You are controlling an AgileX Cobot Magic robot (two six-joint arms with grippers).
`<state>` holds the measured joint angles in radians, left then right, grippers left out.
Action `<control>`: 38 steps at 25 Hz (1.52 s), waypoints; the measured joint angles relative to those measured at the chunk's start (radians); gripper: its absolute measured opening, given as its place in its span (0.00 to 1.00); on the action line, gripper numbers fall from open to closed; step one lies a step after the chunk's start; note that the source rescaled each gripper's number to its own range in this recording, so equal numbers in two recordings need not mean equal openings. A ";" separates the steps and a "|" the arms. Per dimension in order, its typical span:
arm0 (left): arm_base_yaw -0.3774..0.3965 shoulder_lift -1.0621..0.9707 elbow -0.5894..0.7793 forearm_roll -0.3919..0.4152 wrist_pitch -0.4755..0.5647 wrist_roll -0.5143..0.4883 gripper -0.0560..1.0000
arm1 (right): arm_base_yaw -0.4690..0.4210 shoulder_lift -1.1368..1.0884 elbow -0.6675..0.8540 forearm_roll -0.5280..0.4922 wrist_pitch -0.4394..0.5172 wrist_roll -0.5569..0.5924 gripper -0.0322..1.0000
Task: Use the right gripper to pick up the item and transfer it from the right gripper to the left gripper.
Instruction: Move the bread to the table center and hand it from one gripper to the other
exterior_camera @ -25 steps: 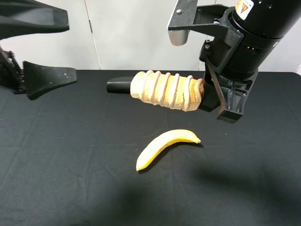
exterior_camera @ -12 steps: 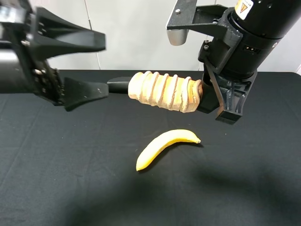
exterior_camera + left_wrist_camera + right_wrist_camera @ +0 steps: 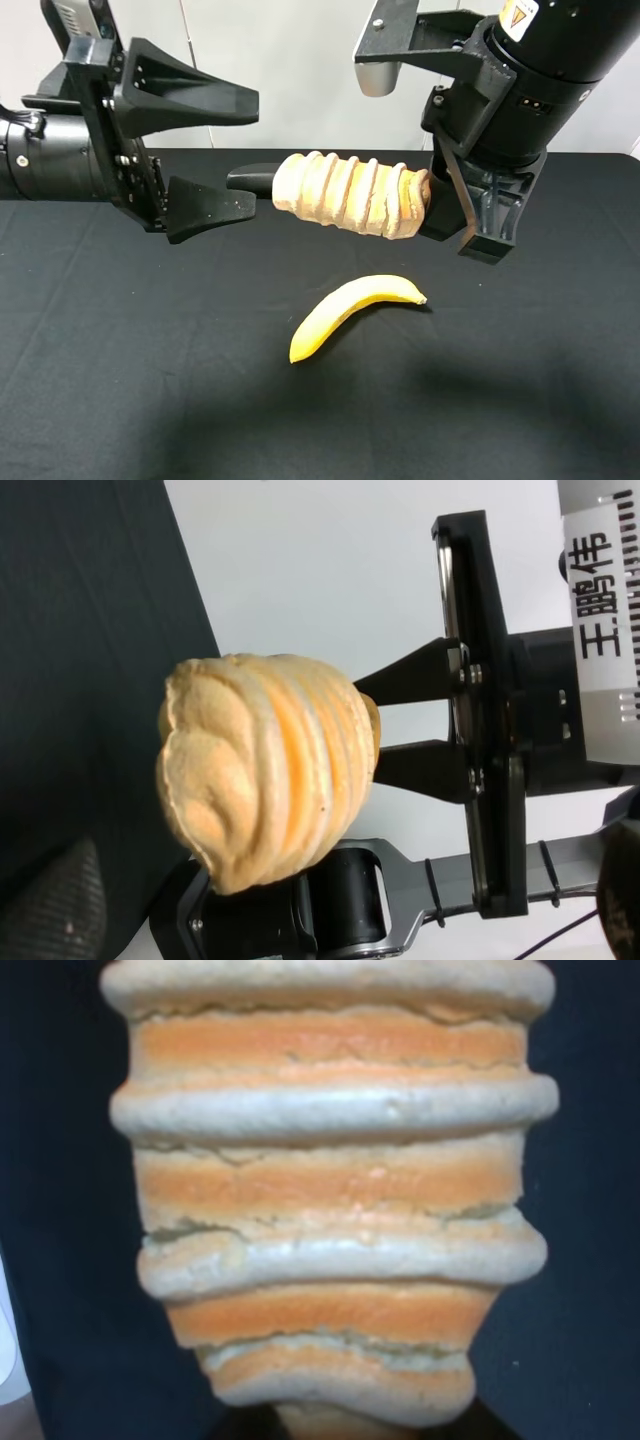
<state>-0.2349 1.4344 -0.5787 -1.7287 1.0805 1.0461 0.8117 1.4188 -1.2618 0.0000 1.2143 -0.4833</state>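
Note:
The item, a tan ridged loaf, hangs level in the air above the table. My right gripper is shut on the loaf's right end. My left gripper is open, jaws wide apart one above the other, just left of the loaf's free end and not touching it. In the left wrist view the loaf shows end-on, with the right gripper pinching it from behind. In the right wrist view the loaf fills the picture and hides the fingers.
A yellow banana lies on the black table cloth below the loaf. A black oblong case lies behind the loaf's left end, near the left gripper's lower finger. A white wall stands behind the table.
My left arm has moved right toward the loaf's free end, jaws open. The right gripper and the loaf have hardly moved.

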 joint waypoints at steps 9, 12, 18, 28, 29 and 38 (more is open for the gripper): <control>-0.007 0.000 0.000 0.000 -0.001 -0.014 0.97 | 0.000 0.000 0.000 0.009 0.003 0.000 0.03; -0.034 0.000 0.000 0.000 -0.011 -0.016 0.97 | 0.000 0.000 -0.001 0.019 0.003 0.000 0.03; -0.073 0.001 -0.039 0.001 -0.044 -0.017 0.97 | 0.000 -0.016 -0.004 0.022 0.005 0.000 0.03; -0.175 0.067 -0.128 0.000 -0.059 -0.023 0.97 | 0.000 -0.035 -0.021 0.071 0.005 0.000 0.03; -0.191 0.081 -0.144 0.000 -0.059 -0.023 0.97 | 0.000 -0.035 -0.022 0.075 0.005 0.000 0.03; -0.253 0.132 -0.219 -0.001 -0.060 -0.024 0.86 | 0.000 -0.035 -0.024 0.077 0.005 0.000 0.03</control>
<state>-0.4875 1.5662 -0.7975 -1.7297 1.0200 1.0217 0.8117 1.3834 -1.2856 0.0771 1.2197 -0.4833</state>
